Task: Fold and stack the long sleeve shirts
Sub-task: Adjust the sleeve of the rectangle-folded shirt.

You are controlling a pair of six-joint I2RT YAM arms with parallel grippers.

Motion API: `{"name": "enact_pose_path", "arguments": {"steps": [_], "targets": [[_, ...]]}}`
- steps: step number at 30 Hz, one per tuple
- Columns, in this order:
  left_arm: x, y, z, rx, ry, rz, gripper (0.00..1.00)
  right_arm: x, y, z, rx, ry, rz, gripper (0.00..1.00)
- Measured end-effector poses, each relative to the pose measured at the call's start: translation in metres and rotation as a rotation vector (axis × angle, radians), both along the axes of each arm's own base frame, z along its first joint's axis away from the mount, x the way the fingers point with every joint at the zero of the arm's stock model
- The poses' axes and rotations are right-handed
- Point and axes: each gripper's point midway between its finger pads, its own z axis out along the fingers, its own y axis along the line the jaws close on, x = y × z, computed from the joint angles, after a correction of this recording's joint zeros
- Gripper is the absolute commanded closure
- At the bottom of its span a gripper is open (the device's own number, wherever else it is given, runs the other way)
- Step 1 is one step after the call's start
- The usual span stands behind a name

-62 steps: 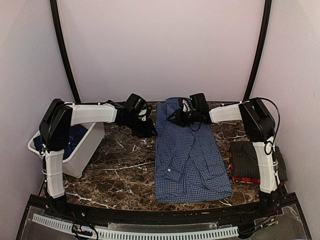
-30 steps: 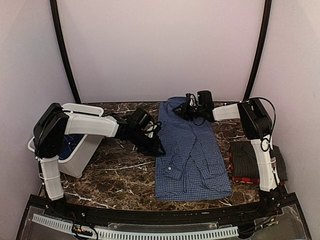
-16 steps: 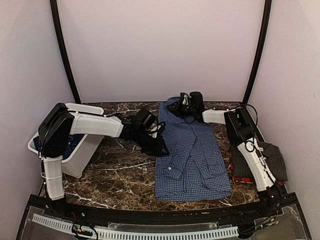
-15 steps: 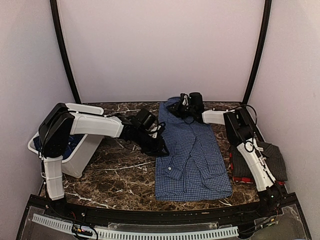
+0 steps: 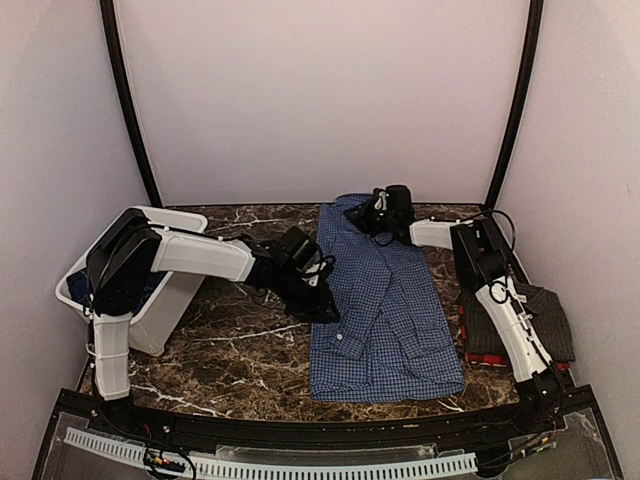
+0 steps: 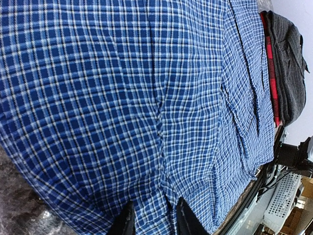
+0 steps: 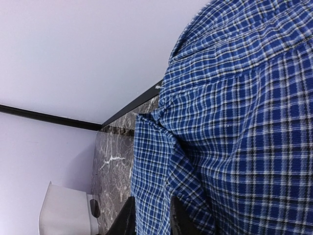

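The blue-and-white check shirt (image 5: 390, 310) lies lengthwise down the middle of the marble table, collar at the far end. My left gripper (image 5: 322, 308) sits at its left edge, and its fingers are parted over the check cloth (image 6: 122, 98). My right gripper (image 5: 368, 218) is at the far collar end, with its fingers still parted at the shirt (image 7: 244, 122). At the right lies the folded black pinstripe shirt (image 5: 553, 318) on top of the red-and-black plaid one (image 6: 271, 73).
A white plastic bin (image 5: 165, 300) stands at the left with blue cloth inside it; its corner shows in the right wrist view (image 7: 63, 210). The back wall runs close behind the shirt's collar. The right arm's forearm crosses over the folded stack.
My left gripper slid right and nearer onto the shirt's left edge. My right gripper reached farther to the collar end and its jaws narrowed at the cloth.
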Motion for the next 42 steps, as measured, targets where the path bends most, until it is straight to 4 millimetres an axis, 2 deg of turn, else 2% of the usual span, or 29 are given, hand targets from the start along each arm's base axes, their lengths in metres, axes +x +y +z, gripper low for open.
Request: {"name": "enact_pose_path", "arguments": {"steps": [6, 12, 17, 21, 24, 27, 30, 34, 38, 42], "targets": [[-0.012, -0.006, -0.012, 0.019, 0.018, -0.026, 0.72, 0.002, -0.004, 0.004, 0.017, 0.006, 0.005, 0.78], [-0.013, -0.006, -0.017, 0.028, 0.021, -0.026, 0.72, -0.008, -0.002, 0.012, 0.005, 0.004, 0.052, 0.77], [-0.009, -0.005, -0.015, 0.048, 0.007, -0.018, 0.73, -0.042, -0.01, 0.044, -0.035, 0.001, 0.103, 0.77], [-0.002, -0.007, -0.007, 0.055, -0.019, -0.015, 0.72, -0.082, -0.021, 0.082, -0.046, -0.037, 0.135, 0.78], [0.004, -0.011, 0.002, 0.047, -0.043, -0.012, 0.72, -0.116, -0.032, 0.094, -0.049, -0.058, 0.157, 0.8], [0.008, -0.015, 0.009, 0.035, -0.06, -0.013, 0.73, -0.147, -0.04, 0.085, -0.059, -0.041, 0.177, 0.83], [0.01, -0.018, 0.014, 0.027, -0.068, -0.016, 0.73, -0.174, -0.047, 0.062, -0.072, 0.011, 0.206, 0.86], [0.011, -0.018, 0.014, 0.028, -0.07, -0.016, 0.72, -0.199, -0.055, 0.029, -0.106, 0.074, 0.233, 0.89], [0.012, -0.017, 0.014, 0.031, -0.075, -0.011, 0.73, -0.212, -0.06, 0.011, -0.137, 0.102, 0.248, 0.89], [0.022, -0.011, 0.012, 0.049, -0.094, 0.019, 0.74, -0.219, -0.066, -0.003, -0.174, 0.117, 0.247, 0.91]]}}
